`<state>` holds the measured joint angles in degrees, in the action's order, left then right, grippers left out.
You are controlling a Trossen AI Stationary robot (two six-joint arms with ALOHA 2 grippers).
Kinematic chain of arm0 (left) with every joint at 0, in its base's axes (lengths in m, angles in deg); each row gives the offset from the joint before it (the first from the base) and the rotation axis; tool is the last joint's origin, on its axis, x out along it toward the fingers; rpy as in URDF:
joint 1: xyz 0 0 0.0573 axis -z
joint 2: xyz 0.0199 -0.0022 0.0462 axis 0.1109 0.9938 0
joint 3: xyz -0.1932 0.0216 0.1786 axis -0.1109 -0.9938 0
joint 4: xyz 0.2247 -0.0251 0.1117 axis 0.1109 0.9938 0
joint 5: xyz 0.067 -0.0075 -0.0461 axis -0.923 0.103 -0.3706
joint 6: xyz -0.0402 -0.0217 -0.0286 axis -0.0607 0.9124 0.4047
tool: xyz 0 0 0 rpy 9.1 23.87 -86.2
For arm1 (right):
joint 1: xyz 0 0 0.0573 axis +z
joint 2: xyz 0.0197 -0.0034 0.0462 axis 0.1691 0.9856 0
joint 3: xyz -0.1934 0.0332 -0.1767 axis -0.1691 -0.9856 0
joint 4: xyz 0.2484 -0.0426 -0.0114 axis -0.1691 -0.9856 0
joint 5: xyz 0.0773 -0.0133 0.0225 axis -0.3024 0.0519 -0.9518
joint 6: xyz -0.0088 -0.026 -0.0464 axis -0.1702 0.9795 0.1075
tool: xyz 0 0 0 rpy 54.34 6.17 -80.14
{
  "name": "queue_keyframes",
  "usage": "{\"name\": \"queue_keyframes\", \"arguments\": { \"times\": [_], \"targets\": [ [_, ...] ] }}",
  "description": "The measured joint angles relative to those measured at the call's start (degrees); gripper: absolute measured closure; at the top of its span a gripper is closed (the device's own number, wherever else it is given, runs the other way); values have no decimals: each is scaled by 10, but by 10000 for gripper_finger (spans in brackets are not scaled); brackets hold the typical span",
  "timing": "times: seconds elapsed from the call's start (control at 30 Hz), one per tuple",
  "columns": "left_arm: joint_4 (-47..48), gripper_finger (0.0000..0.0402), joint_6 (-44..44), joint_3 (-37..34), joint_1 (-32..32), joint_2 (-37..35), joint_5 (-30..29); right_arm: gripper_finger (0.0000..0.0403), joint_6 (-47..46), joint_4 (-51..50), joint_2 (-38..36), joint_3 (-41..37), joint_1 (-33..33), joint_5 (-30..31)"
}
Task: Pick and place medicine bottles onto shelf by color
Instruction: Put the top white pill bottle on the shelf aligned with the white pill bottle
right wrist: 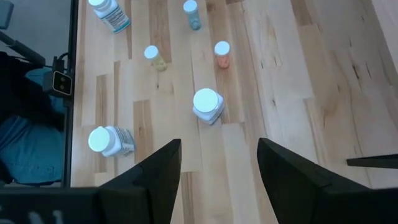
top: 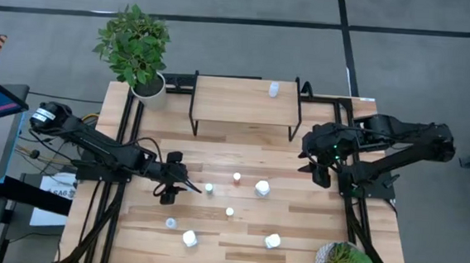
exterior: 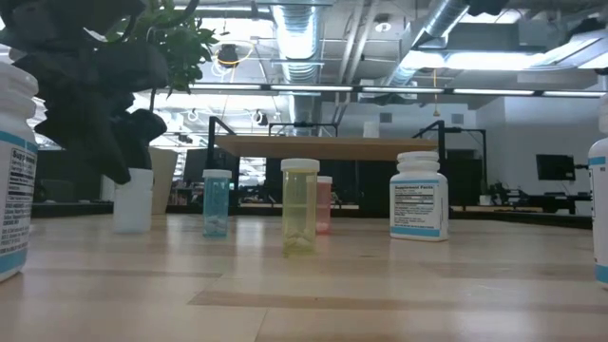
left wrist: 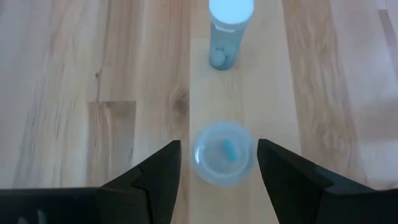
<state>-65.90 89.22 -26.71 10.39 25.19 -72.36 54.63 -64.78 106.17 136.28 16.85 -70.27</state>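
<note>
Bottles on table, one on shelf (top: 245,100).
We see the left gripper (left wrist: 217,163) open, empty, straddling a whitish vial (left wrist: 222,153); right gripper (right wrist: 219,163) open, empty, aloft.

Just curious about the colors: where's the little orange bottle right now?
In the high view, the orange bottle stands mid-table, in front of the shelf, between a blue bottle and a larger white bottle.

The white bottle (exterior: 419,196) carries a blue-banded label headed with what looks like "Supplement Facts"; its smaller print is unreadable. The label on the near bottle (exterior: 13,180) is too blurred to read.
</note>
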Motion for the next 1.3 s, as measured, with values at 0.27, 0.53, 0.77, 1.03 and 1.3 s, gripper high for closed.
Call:
{"name": "queue_keyframes", "arguments": {
  "times": [0.27,0.53,0.77,1.03,1.3],
  "targets": [
    [1,203,5,0,0,0,3,171,0,-2,0,0,0,0],
    [-12,260,35,0,0,0,19,171,0,-10,0,0,0,0],
    [-27,297,44,3,-1,-2,24,171,0,-10,0,0,0,0],
    [121,292,-17,159,-33,-3,11,171,1,-10,0,0,0,0],
    [157,297,-134,353,-144,16,-9,171,29,-10,0,0,0,0]
  ]
}}
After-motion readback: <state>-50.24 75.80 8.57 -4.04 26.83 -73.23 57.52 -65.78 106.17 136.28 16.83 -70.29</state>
